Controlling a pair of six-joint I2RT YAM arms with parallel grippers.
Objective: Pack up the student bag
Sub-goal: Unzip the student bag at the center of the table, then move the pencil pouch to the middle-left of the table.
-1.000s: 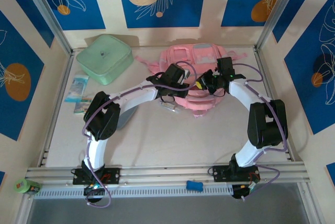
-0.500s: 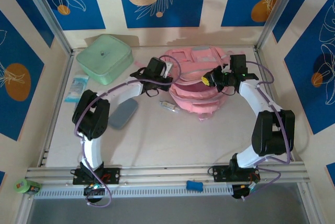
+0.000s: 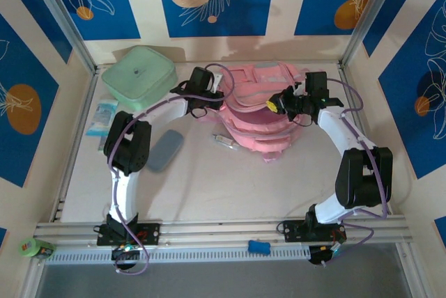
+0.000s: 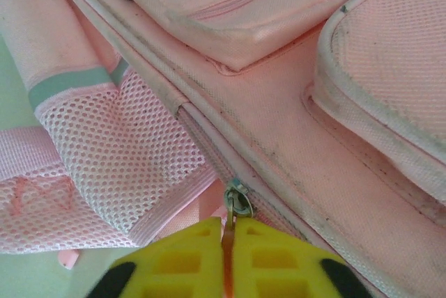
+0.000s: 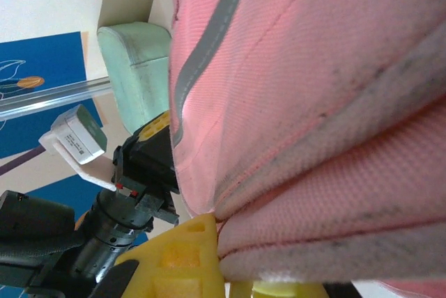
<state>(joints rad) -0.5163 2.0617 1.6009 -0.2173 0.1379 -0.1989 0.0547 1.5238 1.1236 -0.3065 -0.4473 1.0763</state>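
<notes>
Left gripper (image 4: 228, 227): I pinch the zip pull (image 4: 237, 199).
Right gripper (image 5: 221, 239): I pinch bag (image 5: 313, 103) fabric.
Progress: pouch (image 3: 164, 150) lies outside, unpacked.

Pink student bag (image 3: 259, 125), mint green case (image 3: 138, 76), yellow fingers (image 4: 191, 260), blue wall panels (image 3: 240, 9) with white leaf outlines.

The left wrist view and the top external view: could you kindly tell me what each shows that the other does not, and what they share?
The left wrist view adds the zipper pull pinched in the shut left gripper, and the mesh side pocket with its mint band. The top external view adds the mint green zip case, a grey pouch, packets by the left wall, and the right gripper at the bag's right side. Shared: the pink student bag and the left gripper on it.
</notes>
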